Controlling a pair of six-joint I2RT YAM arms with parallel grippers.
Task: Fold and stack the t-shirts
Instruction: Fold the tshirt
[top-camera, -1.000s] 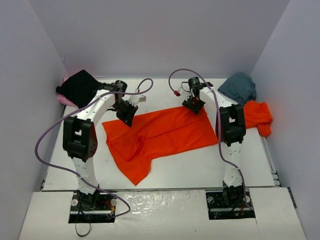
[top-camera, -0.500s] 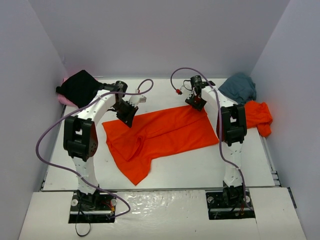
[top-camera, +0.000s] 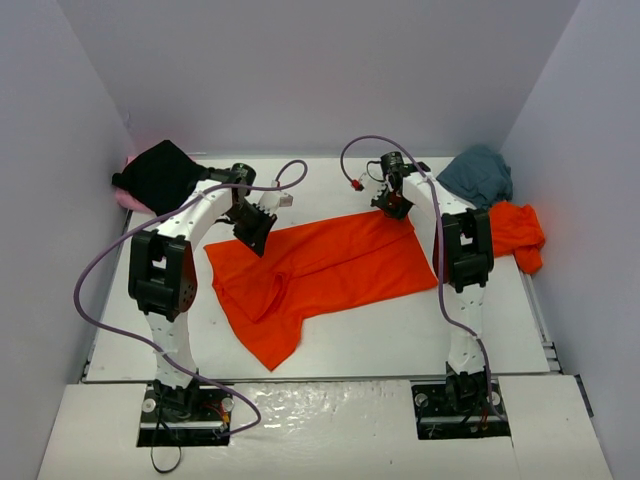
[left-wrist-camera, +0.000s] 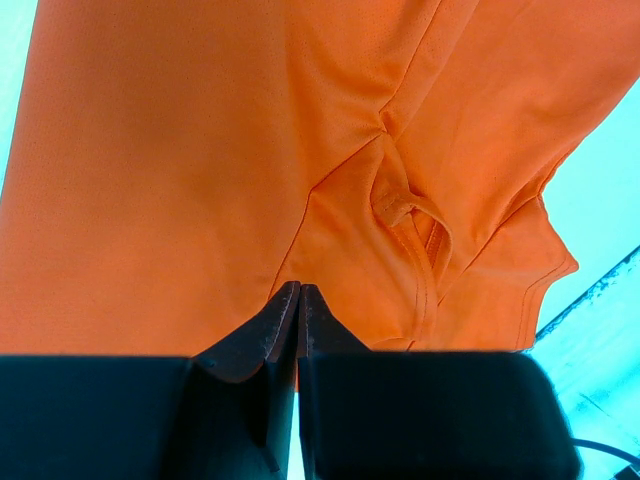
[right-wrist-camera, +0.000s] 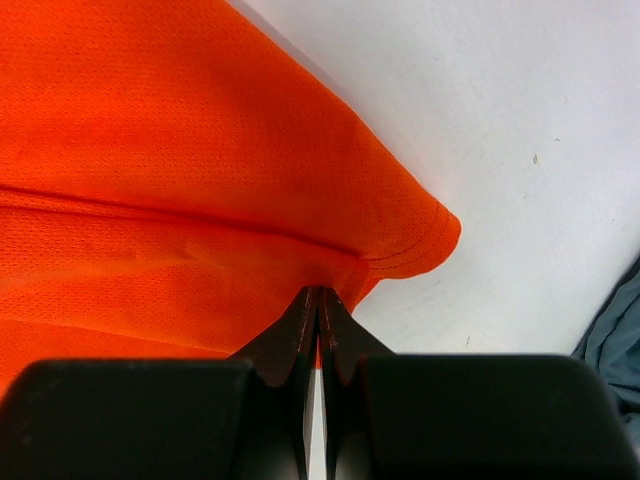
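Jaws on both arms are shut and empty over the spread orange-red t-shirt. The left jaws are over its left part, in from the corner, and the right jaws are near the hemmed corner on the far right. Each wrist view shows orange cloth lying flat beneath the closed, empty tips. The shirt lies flat and slantwise across the middle of the surface, with a rumpled, doubled-over patch at its near left end.

From where I stand, this looks like the lead-up to a fold, with neither far corner secured yet. To do it well, I'd say the two arms should take hold of the far corners, then rise together and only a little. They should keep the edge between them taut, so the cloth does not sag or twist. Then they should carry that edge over toward the near edge and lay it down squarely. If the right grip is thin and very close to the corner, a sharp tug could pull it free. The bunched sleeve area will probably want smoothing, or the fold will come out lumpy.

No bin, basket or tray is in sight. The other shirts lie in loose heaps on the surface. The black t-shirt sits on the pink t-shirt at the far left. The teal-grey t-shirt lies just beside the second orange-red t-shirt at the far right.
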